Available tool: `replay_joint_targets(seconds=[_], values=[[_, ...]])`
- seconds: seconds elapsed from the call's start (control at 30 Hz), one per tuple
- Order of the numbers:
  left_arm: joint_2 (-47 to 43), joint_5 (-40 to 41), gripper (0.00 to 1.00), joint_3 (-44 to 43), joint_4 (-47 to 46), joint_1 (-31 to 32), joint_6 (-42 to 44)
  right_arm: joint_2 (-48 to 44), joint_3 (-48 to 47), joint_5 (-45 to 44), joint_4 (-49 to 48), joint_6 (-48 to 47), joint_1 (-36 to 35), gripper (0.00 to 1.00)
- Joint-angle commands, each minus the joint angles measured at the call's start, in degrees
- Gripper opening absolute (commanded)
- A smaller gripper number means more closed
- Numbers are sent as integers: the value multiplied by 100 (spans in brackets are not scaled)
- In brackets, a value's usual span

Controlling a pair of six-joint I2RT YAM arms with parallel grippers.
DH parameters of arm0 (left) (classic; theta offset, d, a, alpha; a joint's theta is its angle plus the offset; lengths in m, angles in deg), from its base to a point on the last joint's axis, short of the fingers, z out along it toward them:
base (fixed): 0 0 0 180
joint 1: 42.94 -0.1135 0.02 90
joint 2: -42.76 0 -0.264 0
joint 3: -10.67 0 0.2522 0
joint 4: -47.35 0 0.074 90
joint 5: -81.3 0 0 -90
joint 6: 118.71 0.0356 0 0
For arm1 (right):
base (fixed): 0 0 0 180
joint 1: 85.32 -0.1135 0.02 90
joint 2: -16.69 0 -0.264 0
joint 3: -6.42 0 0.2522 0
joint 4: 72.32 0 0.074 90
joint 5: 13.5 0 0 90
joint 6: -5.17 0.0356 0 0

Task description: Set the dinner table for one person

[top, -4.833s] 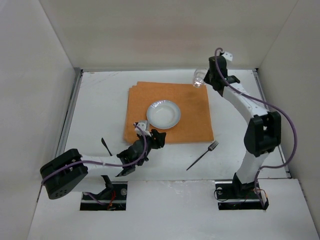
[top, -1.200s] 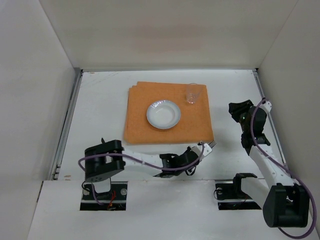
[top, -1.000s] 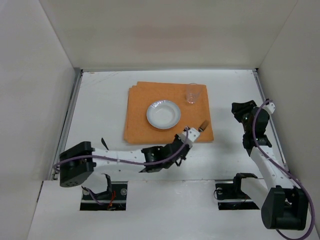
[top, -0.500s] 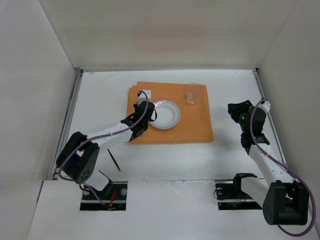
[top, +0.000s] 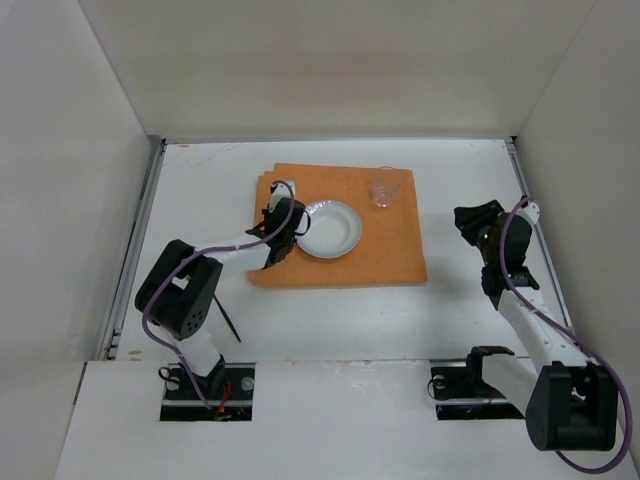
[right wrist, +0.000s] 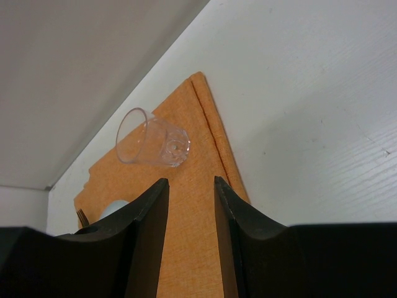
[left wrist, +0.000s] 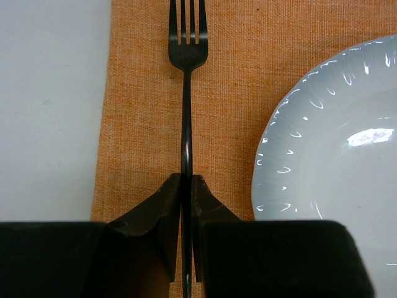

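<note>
**Fork going down left of plate: set it flat, release clean**

Left fingers [top: 277,218] pinch the fork [left wrist: 186,93] by the handle, tines pointing to the far side. It sits over the mat [left wrist: 142,124] strip between the plate [left wrist: 335,149] and the mat's left edge. Can't tell if it touches cloth yet.

My take: lower until the handle lies flat, parallel to the plate rim and clear of it. Open just enough, then back straight out so the handle isn't dragged. Mat edge is near, so don't drift left.

Right fingers [top: 470,218] are spread and hold nothing, parked over bare tabletop [top: 200,190] right of the mat. The tabletop carries everything, with the mat at its far middle. Glass [top: 386,187] stands on the mat's far-right corner. A dark utensil [top: 230,322] lies by the left base.

4.8 s ago the fork lay on bare tabletop off the mat's near-right corner, and the right fingers held the glass. Since 0.5 s ago the left elbow has tucked in; the fingers barely moved.
</note>
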Motion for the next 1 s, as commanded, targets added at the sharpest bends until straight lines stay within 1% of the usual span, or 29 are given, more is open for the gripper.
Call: replay_joint_targets(seconds=[0.0,0.1,0.4,0.53,0.63,0.7,0.8,0.9,0.97], values=[[16,-49,3,-138,-277,3,71,-68,-168,83,-230,-70,-55,41],[166,-155,3,-50,-339,11,36,-94,-168,75,-230,-70,-64,41],[500,-102,4,328,-427,55,-254,-77,-168,48,-230,-70,-99,41],[588,-50,6,398,-436,108,-316,-112,-168,40,-221,-78,-99,42],[282,222,17,521,-401,134,-430,-112,-177,48,-204,-87,-99,48],[-113,389,26,661,-375,143,-457,-103,-203,75,-204,-96,-108,50],[-789,635,39,872,-217,196,-632,-68,-238,31,-204,-201,-204,51],[-1554,943,47,1109,117,353,-895,2,-317,-13,-107,-289,-292,52],[-2125,1075,48,1294,302,468,-984,2,-344,-74,-90,-351,-371,51]])
